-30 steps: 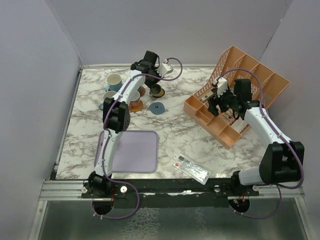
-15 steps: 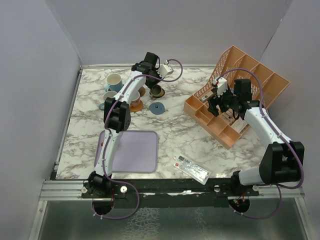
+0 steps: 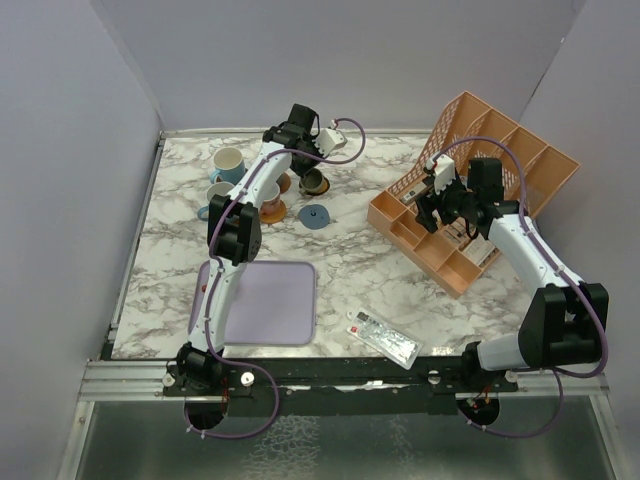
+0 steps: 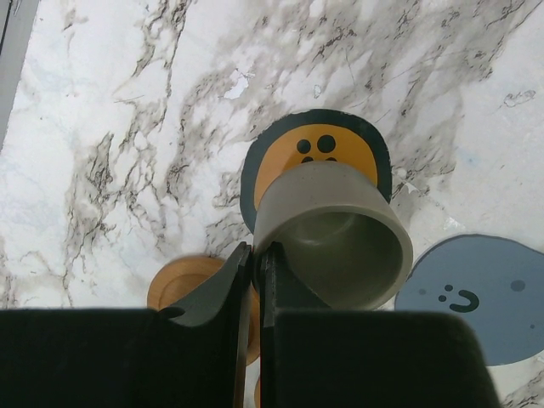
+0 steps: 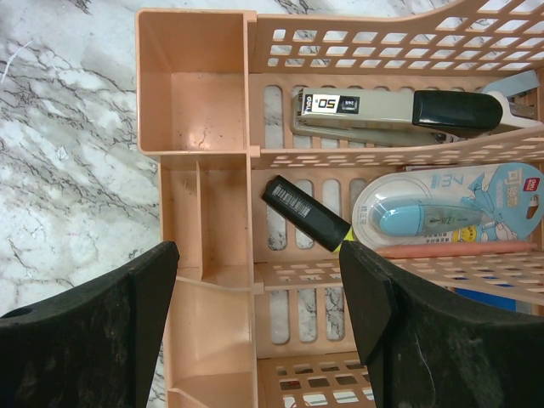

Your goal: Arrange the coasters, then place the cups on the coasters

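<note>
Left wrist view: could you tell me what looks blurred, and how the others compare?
Left wrist: the fingers and the tan coaster beside them are soft, the cup and marble sharp. Right wrist: organiser crisp, stapler label legible. Top external: evenly lit, sharp throughout.

On the marble table [image 3: 350,262] are laid a lavender tray [image 3: 268,303] near left, a packet [image 3: 383,338] by the near edge, an orange organiser [image 3: 455,122] at right, a grey-blue coaster [image 3: 315,216] and cups [image 3: 228,162] far left.
</note>
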Motion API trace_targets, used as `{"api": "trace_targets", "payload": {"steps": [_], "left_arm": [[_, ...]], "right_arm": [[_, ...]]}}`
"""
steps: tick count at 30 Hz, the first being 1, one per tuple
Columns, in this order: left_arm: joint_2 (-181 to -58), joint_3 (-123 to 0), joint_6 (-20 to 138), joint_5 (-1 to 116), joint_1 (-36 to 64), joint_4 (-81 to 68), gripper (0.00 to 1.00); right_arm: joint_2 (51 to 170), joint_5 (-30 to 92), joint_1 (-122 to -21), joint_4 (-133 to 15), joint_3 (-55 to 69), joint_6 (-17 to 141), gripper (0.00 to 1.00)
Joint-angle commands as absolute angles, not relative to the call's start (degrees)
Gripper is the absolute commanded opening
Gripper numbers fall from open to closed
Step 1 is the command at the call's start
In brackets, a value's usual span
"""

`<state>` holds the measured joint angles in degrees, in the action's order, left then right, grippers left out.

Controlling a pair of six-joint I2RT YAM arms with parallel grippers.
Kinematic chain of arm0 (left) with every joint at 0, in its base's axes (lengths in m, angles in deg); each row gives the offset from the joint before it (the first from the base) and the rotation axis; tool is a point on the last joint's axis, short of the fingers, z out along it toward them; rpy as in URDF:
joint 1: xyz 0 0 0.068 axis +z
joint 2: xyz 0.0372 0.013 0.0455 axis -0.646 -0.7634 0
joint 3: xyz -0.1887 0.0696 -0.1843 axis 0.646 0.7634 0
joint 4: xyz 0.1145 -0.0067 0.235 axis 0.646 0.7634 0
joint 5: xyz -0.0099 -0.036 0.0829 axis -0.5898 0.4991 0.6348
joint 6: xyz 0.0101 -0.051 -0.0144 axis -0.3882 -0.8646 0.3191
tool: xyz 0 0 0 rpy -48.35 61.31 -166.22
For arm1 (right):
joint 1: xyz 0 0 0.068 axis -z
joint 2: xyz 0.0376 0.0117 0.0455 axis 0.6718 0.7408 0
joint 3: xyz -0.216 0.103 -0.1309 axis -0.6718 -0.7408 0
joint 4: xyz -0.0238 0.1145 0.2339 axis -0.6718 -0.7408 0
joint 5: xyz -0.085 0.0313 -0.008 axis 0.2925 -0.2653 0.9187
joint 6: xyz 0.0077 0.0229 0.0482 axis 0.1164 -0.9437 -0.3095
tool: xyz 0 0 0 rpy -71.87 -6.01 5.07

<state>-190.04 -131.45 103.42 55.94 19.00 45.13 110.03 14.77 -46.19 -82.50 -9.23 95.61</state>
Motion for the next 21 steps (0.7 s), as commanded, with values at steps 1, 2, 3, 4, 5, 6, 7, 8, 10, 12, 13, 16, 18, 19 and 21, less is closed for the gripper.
{"api": "trace_targets", "payload": {"steps": [1, 2, 3, 4, 5, 6, 7, 8, 10, 12, 13, 16, 18, 19, 21], "left_arm": [[-191.38, -133.59, 104.29, 55.25, 18.88, 44.10, 0.07], [-191.52, -133.60, 104.17, 55.12, 18.88, 44.10, 0.10], [-191.64, -133.72, 104.15, 55.00, 18.87, 44.04, 0.13], [-191.80, -133.77, 104.15, 54.91, 18.88, 43.95, 0.15], [-191.92, -133.85, 104.13, 54.89, 18.88, 43.87, 0.16], [-192.05, -133.86, 104.18, 54.82, 18.86, 43.79, 0.17], [-192.15, -133.90, 104.22, 54.74, 18.88, 43.64, 0.18], [-192.20, -133.95, 104.36, 54.76, 18.88, 43.40, 0.19], [-192.50, -134.00, 104.46, 54.80, 18.87, 42.80, 0.21], [-192.79, -134.31, 104.51, 54.76, 18.79, 42.40, 0.22], [-192.90, -134.50, 104.49, 54.72, 18.79, 42.23, 0.23], [-193.08, -134.57, 104.80, 54.50, 18.79, 41.70, 0.25], [-193.17, -134.57, 105.12, 54.38, 18.79, 41.35, 0.27], [-193.13, -134.57, 105.27, 54.36, 18.79, 41.23, 0.28], [-193.14, -134.44, 105.50, 54.29, 18.76, 40.95, 0.29]], "right_arm": [[110.15, 15.62, -45.81, -82.98, -9.28, 96.45, 0.78], [110.15, 15.62, -45.78, -83.00, -9.28, 96.43, 0.78], [110.14, 15.62, -45.80, -82.93, -9.27, 96.44, 0.78], [110.14, 15.62, -45.81, -83.03, -9.28, 96.46, 0.78], [110.14, 15.62, -45.81, -83.06, -9.21, 96.47, 0.78], [110.13, 15.62, -45.81, -83.04, -9.27, 96.48, 0.78], [110.13, 15.62, -45.81, -83.04, -9.28, 96.45, 0.78], [110.14, 15.62, -45.81, -83.09, -9.28, 96.43, 0.78], [110.13, 15.62, -45.81, -83.06, -9.28, 96.47, 0.78], [110.22, 15.71, -45.81, -83.09, -9.28, 96.52, 0.78], [110.24, 15.71, -45.79, -83.06, -9.25, 96.52, 0.78], [110.16, 15.71, -45.81, -83.02, -9.28, 96.53, 0.78], [110.32, 15.78, -45.81, -83.10, -9.28, 96.51, 0.78], [110.40, 15.79, -45.81, -83.04, -9.28, 96.51, 0.78], [110.37, 15.85, -45.81, -83.09, -9.28, 96.54, 0.78]]}}
